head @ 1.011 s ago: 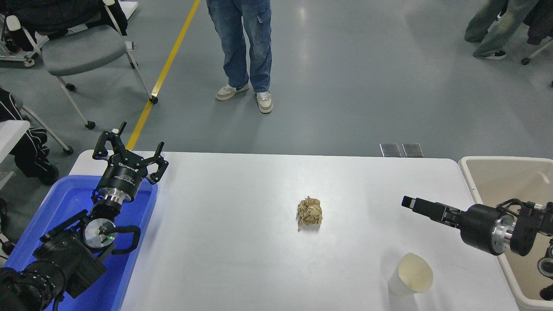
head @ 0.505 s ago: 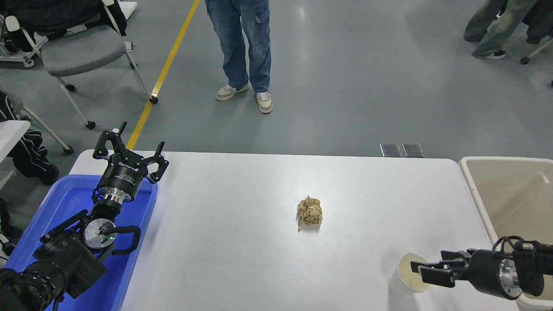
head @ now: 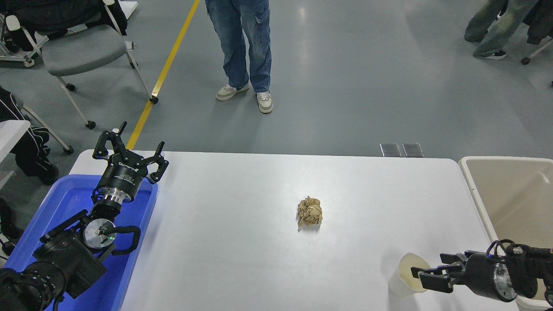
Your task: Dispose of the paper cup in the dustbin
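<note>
The paper cup (head: pixel 405 276) stands upright, white with a cream inside, near the table's front right edge. My right gripper (head: pixel 432 270) comes in low from the right, level with the cup's rim. It is open, with one finger (head: pixel 425 277) over the cup's right rim and the other a little behind it. The beige dustbin (head: pixel 474 194) stands at the table's right end, just behind my right arm. My left gripper (head: pixel 129 149) is open and empty, parked over the blue tub at the lower left.
A crumpled brown paper ball (head: pixel 309 211) lies mid-table. A blue tub (head: pixel 65 203) sits at the left end under my left arm. A person in jeans (head: pixel 246 47) stands beyond the far edge. A grey chair (head: pixel 82 52) is at the upper left.
My right gripper dropped from above the table's right side down to the cup's rim, then settled slightly lower against it. The cup, paper ball and left arm have not moved.
</note>
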You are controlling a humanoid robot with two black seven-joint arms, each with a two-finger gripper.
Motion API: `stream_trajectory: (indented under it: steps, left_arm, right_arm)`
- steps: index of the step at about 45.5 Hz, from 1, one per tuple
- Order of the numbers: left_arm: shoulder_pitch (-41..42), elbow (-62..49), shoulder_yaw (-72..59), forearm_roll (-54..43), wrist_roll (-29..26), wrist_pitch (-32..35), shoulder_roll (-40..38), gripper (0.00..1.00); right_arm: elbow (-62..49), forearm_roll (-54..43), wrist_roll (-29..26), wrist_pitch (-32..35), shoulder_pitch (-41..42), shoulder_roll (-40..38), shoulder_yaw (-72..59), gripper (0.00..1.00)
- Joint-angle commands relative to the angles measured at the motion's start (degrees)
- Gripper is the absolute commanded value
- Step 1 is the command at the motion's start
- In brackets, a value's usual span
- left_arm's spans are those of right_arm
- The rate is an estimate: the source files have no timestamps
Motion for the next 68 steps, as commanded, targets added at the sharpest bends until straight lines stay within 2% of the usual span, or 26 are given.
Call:
stream_trajectory:
  steps: [1,3,5,7,10,12,15,17,32,54,63,68]
  left_arm:
    - [0.02,0.0,0.0,0.0,0.0,0.0,0.0,1.0]
    - [0.02,0.0,0.0,0.0,0.0,0.0,0.0,1.0]
    - [0.02,0.0,0.0,0.0,0.0,0.0,0.0,1.0]
    - [0.02,0.0,0.0,0.0,0.0,0.0,0.0,1.0]
    - [-0.07,0.0,0.0,0.0,0.0,0.0,0.0,1.0]
    - [-0.07,0.0,0.0,0.0,0.0,0.0,0.0,1.0]
    - [-0.07,0.0,0.0,0.0,0.0,0.0,0.0,1.0]
    - [0.02,0.0,0.0,0.0,0.0,0.0,0.0,1.0]
    - [0.02,0.0,0.0,0.0,0.0,0.0,0.0,1.0]
    - [0.02,0.0,0.0,0.0,0.0,0.0,0.0,1.0]
    - [0.02,0.0,0.0,0.0,0.0,0.0,0.0,1.0]
    - [0.02,0.0,0.0,0.0,0.0,0.0,0.0,1.0]
  right_arm:
    - [-0.68,-0.3,0.26,-0.24,-0.2,0.24,-0.11,0.9]
    - [-0.68,-0.3,0.26,-0.24,-0.2,0.24,-0.11,0.87]
    - [-0.68,-0.3,0.26,-0.15,-0.2,0.24,-0.2,0.76]
    - [-0.68,-0.3,0.26,-0.15,-0.2,0.24,-0.11,0.59]
    - [-0.68,-0.3,0.26,-0.15,-0.2,0.24,-0.2,0.28]
    - [-0.68,-0.12,0.17,-0.15,-0.28,0.24,-0.11,0.21]
    - [-0.68,-0.12,0.26,-0.15,-0.2,0.24,-0.2,0.04]
    - [-0.68,-0.12,0.44,-0.15,-0.2,0.24,-0.2,0.0]
    - [-1.47,-0.12,3.07,-0.06,-0.11,0.24,-0.2,0.0]
    - [-0.94,0.23,3.34,-0.06,0.95,-0.64,-0.2,0.0]
    - [3.53,0.49,3.78,0.82,4.9,-6.87,-0.2,0.0]
    - [5.91,0.49,3.86,4.59,8.06,-11.09,0.15,0.0]
